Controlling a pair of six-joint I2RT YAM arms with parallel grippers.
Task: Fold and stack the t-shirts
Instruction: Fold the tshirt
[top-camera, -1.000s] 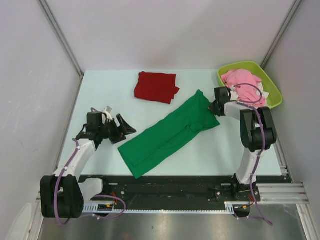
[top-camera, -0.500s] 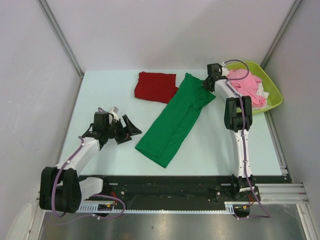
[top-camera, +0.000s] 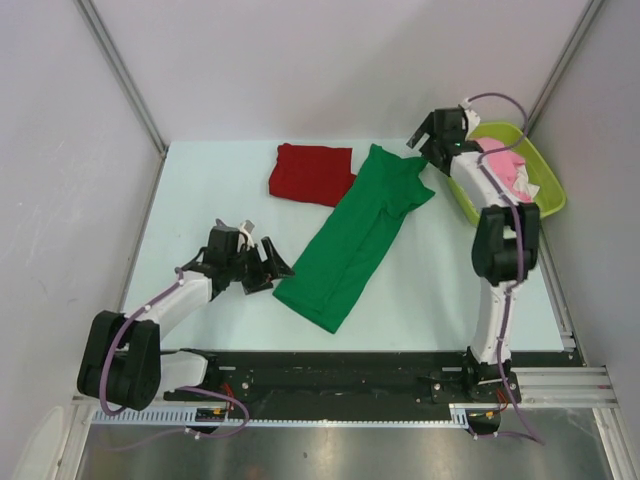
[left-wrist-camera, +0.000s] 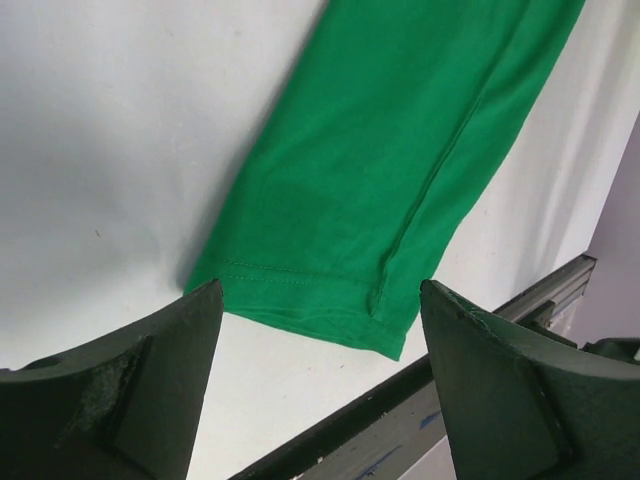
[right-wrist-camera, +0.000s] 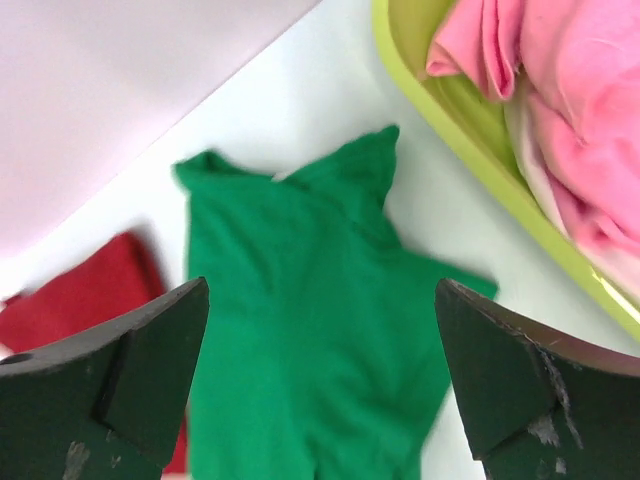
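Note:
The green t-shirt (top-camera: 355, 235) lies folded lengthwise in a long diagonal strip, with its collar end at the back and its hem toward the front. Its left edge meets the folded dark red t-shirt (top-camera: 312, 173) at the back. My right gripper (top-camera: 432, 140) hangs open just above and right of the collar end. In the right wrist view the green t-shirt (right-wrist-camera: 300, 300) spreads below my right gripper (right-wrist-camera: 320, 290), and the red t-shirt (right-wrist-camera: 90, 290) is at the left. My left gripper (top-camera: 268, 265) is open, low beside the hem. The green hem (left-wrist-camera: 320, 290) shows ahead of my left gripper (left-wrist-camera: 320, 330), untouched.
A lime basket (top-camera: 553, 190) with a pink garment (top-camera: 505, 165) stands at the back right corner, right beside the right arm. In the right wrist view, the basket rim (right-wrist-camera: 450, 130) and the pink garment (right-wrist-camera: 560, 120) are also visible. Grey walls enclose the table; a black rail (top-camera: 350, 365) runs along the front.
The right gripper carried the green shirt's collar end toward the back, then opened, let it go and lifted off. The left gripper slid right toward the hem.

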